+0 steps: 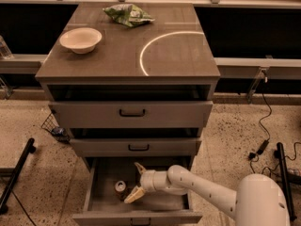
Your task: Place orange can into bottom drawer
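The orange can [121,188] stands upright on the grey floor of the open bottom drawer [103,175], silver top showing. My gripper [136,181] is inside that drawer, just right of the can, with its two pale fingers [133,195] spread wide apart. The lower finger lies close beside the can; the can is not between the fingers. My white arm reaches in from the lower right.
A white bowl [80,39] and a green snack bag [128,14] lie on the cabinet top [178,55]. The top drawer [131,113] and middle drawer [138,148] sit partly pulled out above. Cables [261,145] and a black stand leg [17,173] lie on the floor.
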